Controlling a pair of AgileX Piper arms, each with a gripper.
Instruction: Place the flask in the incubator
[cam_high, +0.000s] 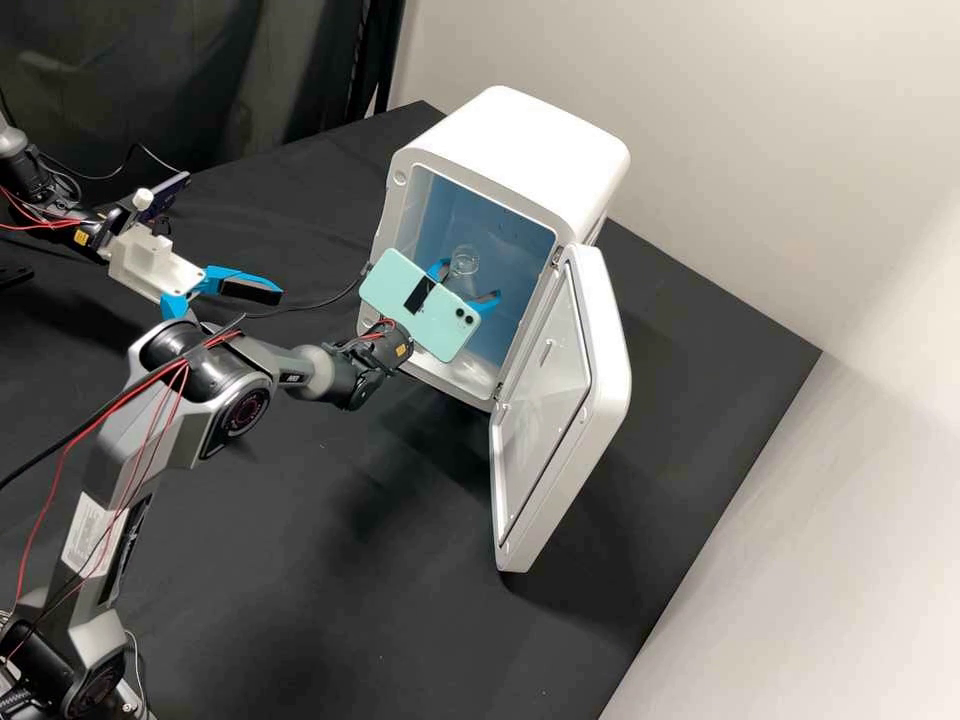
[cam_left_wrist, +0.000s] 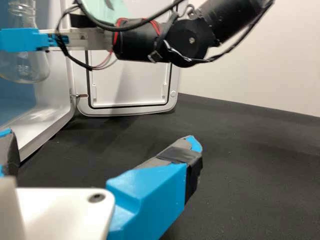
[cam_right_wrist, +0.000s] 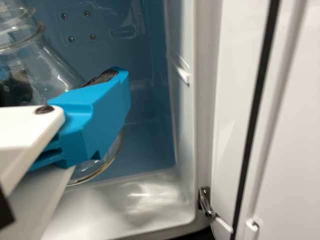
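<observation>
R end effector is inside the incubator, its fingers pinching the flask upright in the blue chamber, w/ the base apparently just clear of the floor. The door hangs open on the near right. L end effector sits at the left above the bench, spread, well apart from the incubator

The flask is a clear glass conical vessel, upright and gripped by the right end effector inside the incubator. The incubator is a small white box with a blue chamber. It stands on the black surface with its door swung wide open.
</observation>
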